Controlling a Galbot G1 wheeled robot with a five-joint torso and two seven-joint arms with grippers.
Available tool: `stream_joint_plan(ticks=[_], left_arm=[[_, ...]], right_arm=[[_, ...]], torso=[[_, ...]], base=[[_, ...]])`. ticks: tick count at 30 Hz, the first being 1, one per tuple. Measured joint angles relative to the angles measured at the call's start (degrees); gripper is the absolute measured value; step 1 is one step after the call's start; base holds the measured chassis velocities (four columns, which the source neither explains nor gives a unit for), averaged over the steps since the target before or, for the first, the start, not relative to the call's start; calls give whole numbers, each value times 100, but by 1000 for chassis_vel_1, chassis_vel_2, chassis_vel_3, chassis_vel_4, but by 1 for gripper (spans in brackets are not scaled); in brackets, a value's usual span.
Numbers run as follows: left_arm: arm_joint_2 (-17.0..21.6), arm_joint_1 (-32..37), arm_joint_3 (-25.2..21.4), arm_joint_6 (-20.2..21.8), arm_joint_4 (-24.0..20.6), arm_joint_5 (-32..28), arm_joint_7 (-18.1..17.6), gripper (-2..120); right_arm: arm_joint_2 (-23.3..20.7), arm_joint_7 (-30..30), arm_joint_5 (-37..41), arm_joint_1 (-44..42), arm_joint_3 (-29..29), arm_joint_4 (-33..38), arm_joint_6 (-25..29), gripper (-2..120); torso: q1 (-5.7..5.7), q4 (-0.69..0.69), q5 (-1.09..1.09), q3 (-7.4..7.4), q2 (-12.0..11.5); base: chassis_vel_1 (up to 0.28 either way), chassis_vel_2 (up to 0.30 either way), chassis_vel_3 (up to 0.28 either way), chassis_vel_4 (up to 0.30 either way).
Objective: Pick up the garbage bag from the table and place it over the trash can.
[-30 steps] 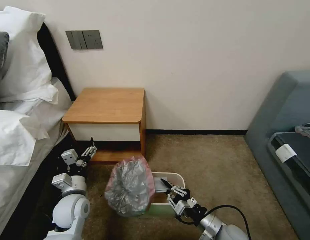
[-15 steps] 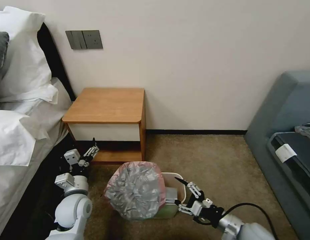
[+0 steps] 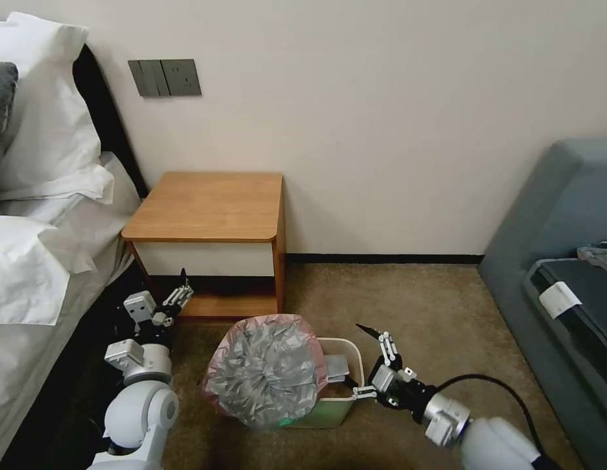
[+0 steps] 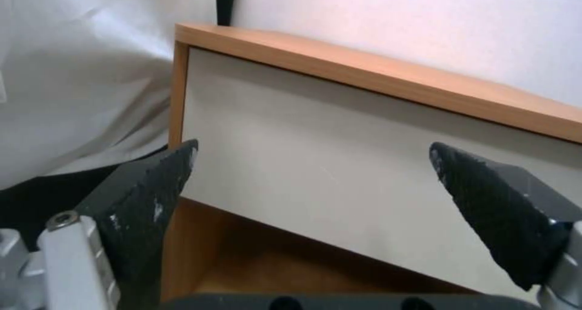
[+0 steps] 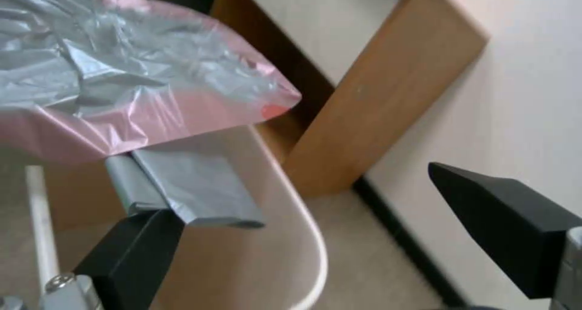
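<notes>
Garbage bag (image 3: 267,372) draped over trash can (image 3: 342,405); right gripper (image 3: 369,365) jaws apart beside rim.

Left gripper (image 4: 312,164): two dark textured fingertips (image 4: 154,187) spread wide apart, nothing between them. Table (image 4: 388,80): straight beyond the gap, wooden top edge slanting from 11 o'clock down to 3 o'clock, white drawer front beneath, shadowed lower shelf below that. White bedding (image 4: 79,73): beside the table, toward 10 o'clock.

The garbage bag (image 3: 265,373) lies over the trash can's (image 3: 339,410) left side, before the table (image 3: 212,205).
</notes>
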Motion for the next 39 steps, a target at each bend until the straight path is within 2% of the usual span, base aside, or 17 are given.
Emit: stream_joint_plan(ticks=[4,5,7,8,9,11,12,13,14,15,16,17,19,22,28,32,39], left_arm=[[0,0,32,-1,-1,51,9,100],[0,0,32,-1,-1,51,9,100],[4,36,66,1,-48,76,56,100],[24,71,73,52,-97,55,131,100],[24,71,73,52,-97,55,131,100],[126,147,65,327,-262,-156,390,100],[256,212,33,703,-461,-451,639,100],[256,212,33,703,-461,-451,639,100],[346,249,0,963,-605,-662,768,100],[448,293,-46,1320,-786,-925,907,100],[448,293,-46,1320,-786,-925,907,100],[543,341,-86,1651,-956,-1137,1024,100],[698,460,-111,2021,-1155,-1271,1155,100],[851,659,-116,2170,-1232,-1185,1278,100],[1032,1326,34,2138,-1462,-963,1466,100],[1141,2082,235,1981,-1744,-782,1473,100],[955,2248,602,1745,-1484,-572,1331,99]], right_arm=[[-117,-549,904,161,103,73,-747,100],[-117,-549,904,161,103,73,-747,100],[-132,-926,1359,267,245,90,-1053,100],[-124,-1295,1440,306,421,68,-1028,100],[-124,-1295,1440,306,421,68,-1028,100],[-108,-2331,1571,360,805,-56,-714,100],[-25,-3434,1750,458,1196,-171,-504,100],[-25,-3434,1750,458,1196,-171,-504,100],[46,-4005,1743,504,1382,-195,-374,100],[123,-4301,1676,489,1515,-177,-233,100],[123,-4301,1676,489,1515,-177,-233,100],[191,-4230,1646,444,1560,-155,-110,100],[390,-3553,1637,359,1565,-192,312,100],[576,-3259,1664,309,1616,-231,559,100],[703,-3471,1824,281,1841,-171,699,100],[747,-3469,1921,257,1875,-175,827,100],[802,-3486,1917,240,1787,-254,972,100]], torso=[[0,0,0,0,0],[0,0,0,0,0],[0,0,1,0,0],[0,0,1,0,0],[0,0,1,0,0],[0,0,-1,0,0],[0,-1,1,0,0],[0,-1,1,0,0],[0,0,0,0,0],[0,0,0,0,0],[0,0,0,0,0],[0,-1,1,0,0],[0,-1,1,0,0],[0,-1,2,0,0],[0,-1,-1,0,0],[0,0,2,-1,0],[0,0,2,-1,0]], base=[[0,0,0,0],[0,0,0,0],[0,0,0,0],[0,0,0,0],[0,0,0,0],[0,0,0,0],[0,0,0,0],[0,0,0,0],[0,0,0,0],[0,0,0,0],[0,0,0,0],[0,0,0,0],[0,0,0,0],[0,0,0,0],[0,0,0,0],[0,0,0,0],[0,0,0,0]])
